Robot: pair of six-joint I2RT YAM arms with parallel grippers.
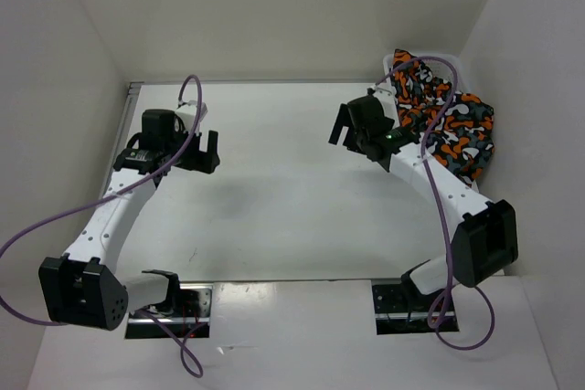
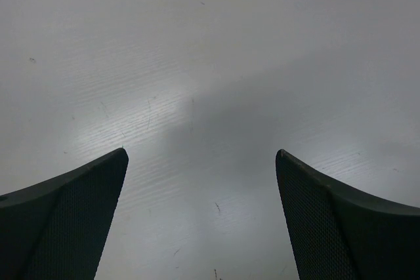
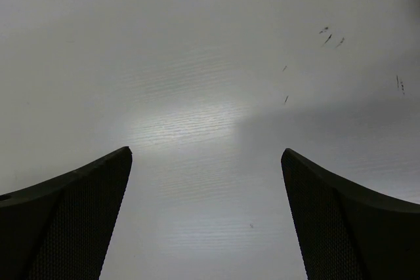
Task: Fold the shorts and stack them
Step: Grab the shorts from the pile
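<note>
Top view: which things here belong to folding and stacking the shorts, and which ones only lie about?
For the job:
- shorts, heaped at the far right corner
- left gripper, open, empty
- right gripper, open, empty

Just there:
- basket, under the shorts
- table

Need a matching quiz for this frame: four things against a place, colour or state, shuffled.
Things:
1 shorts
2 left tool
3 right tool
4 table

Matches:
a open, close to the shorts
b white
c heaped in the far right corner
d open, on the left side

Pairs: 1-c, 2-d, 3-a, 4-b
</note>
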